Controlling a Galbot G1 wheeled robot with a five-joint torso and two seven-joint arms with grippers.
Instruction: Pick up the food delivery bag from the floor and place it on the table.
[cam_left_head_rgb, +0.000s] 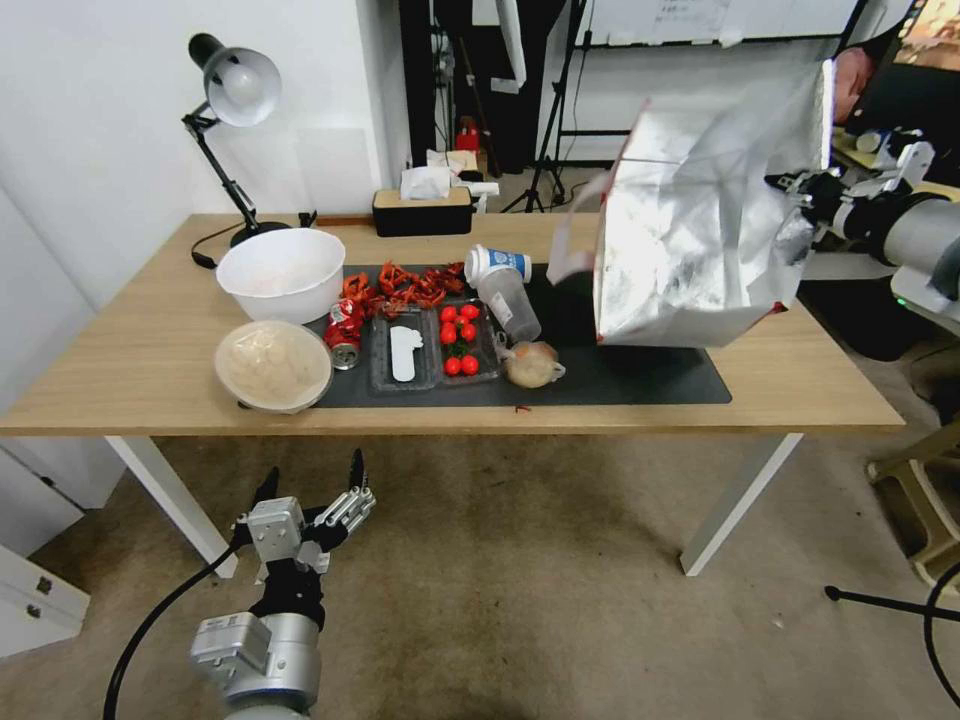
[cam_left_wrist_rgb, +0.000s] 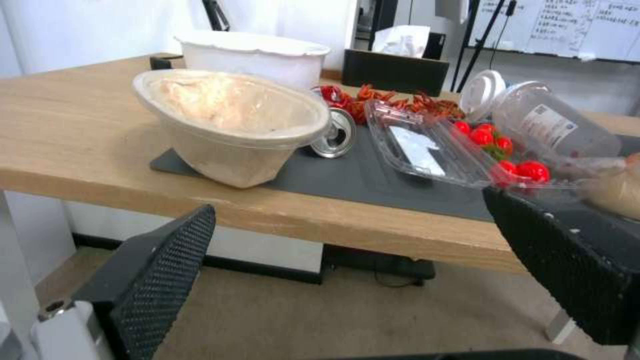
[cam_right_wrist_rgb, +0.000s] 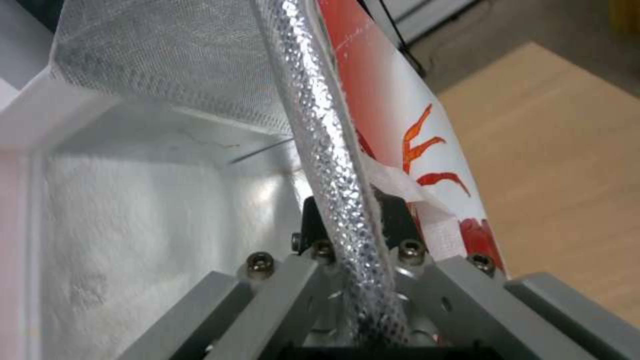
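1. Wooden table (cam_left_head_rgb: 120, 370) spans the head view; at its left end sit a white bowl (cam_left_head_rgb: 281, 272) and a lidded tub (cam_left_head_rgb: 272, 365), then a red can (cam_left_head_rgb: 344, 332), clear trays (cam_left_head_rgb: 432, 347) with tomatoes, and tipped cups (cam_left_head_rgb: 505, 290), all on or beside the dark mat (cam_left_head_rgb: 640, 375).
2. Below the near left edge, over the floor (cam_left_head_rgb: 520, 600), the left gripper (cam_left_head_rgb: 312, 490) hangs idle, fingers spread, holding nothing.
3. To the right, the bag (cam_left_head_rgb: 690, 240) hangs tilted, foil inside showing; its lower edge seems to be at the mat's right part, though I cannot tell whether it touches.
4. Far right, the right gripper (cam_left_head_rgb: 805, 190) is pinched on the bag's rim; the right wrist view shows the foil wall clamped between its jaws.
5. Judgement: the placing step is in hand; next calls for lowering the bag upright onto bare mat, clear of the cups, before letting go.
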